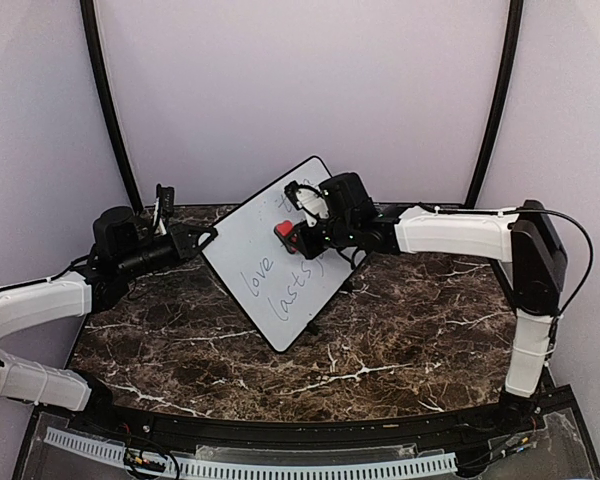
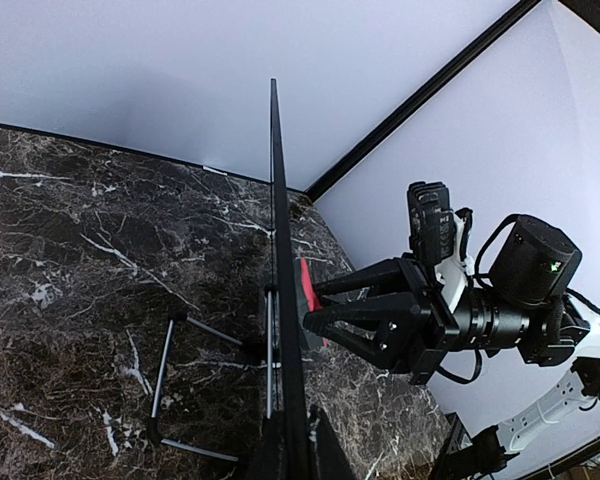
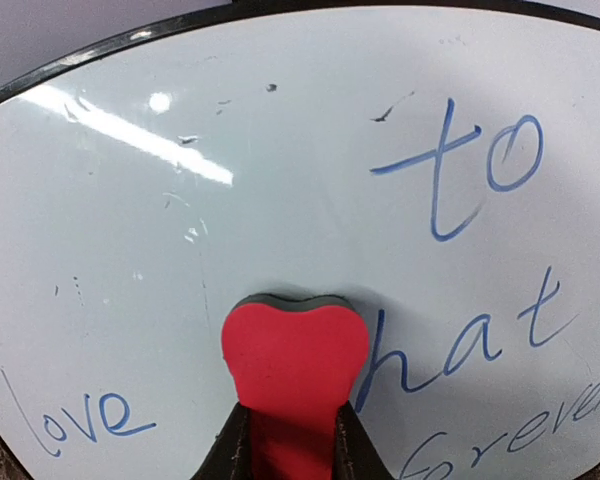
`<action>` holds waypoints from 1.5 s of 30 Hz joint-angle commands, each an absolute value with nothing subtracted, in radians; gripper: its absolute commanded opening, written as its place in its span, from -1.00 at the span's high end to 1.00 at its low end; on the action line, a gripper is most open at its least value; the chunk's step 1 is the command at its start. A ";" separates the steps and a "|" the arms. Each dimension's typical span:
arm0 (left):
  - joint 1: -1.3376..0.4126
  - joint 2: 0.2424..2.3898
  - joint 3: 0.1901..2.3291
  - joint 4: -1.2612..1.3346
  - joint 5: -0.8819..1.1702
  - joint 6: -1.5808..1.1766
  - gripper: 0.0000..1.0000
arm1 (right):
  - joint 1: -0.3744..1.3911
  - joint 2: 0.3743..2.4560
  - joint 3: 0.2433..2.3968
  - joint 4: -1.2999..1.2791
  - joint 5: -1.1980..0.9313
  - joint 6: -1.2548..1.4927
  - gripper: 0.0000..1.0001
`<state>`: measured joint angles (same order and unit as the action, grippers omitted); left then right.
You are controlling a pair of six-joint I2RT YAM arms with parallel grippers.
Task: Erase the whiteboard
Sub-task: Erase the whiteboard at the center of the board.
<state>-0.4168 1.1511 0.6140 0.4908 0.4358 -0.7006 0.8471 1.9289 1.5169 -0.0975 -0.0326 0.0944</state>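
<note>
Marble table (image 1: 380, 340), whiteboard (image 1: 250, 255) (tilted), right gripper (image 1: 300, 236) pinching eraser (image 3: 295, 355), seemingly touching

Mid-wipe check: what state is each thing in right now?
whiteboard: standing on edge, partly wiped, blue writing left.
eraser: gripped, face pressed against the whiteboard.
left hand: shut on the whiteboard's edge.
right hand: shut on the eraser.
</note>
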 commanded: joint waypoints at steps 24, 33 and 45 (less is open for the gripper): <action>-0.443 1.082 0.627 0.632 0.598 -0.674 1.00 | 0.839 2.032 1.701 -0.182 -0.094 0.095 0.95; -0.443 1.090 0.627 0.642 0.607 -0.683 1.00 | 0.897 1.923 1.450 -0.115 -0.099 0.094 0.95; -0.443 1.093 0.625 0.643 0.608 -0.682 1.00 | 0.839 1.957 1.566 -0.122 -0.022 0.109 0.93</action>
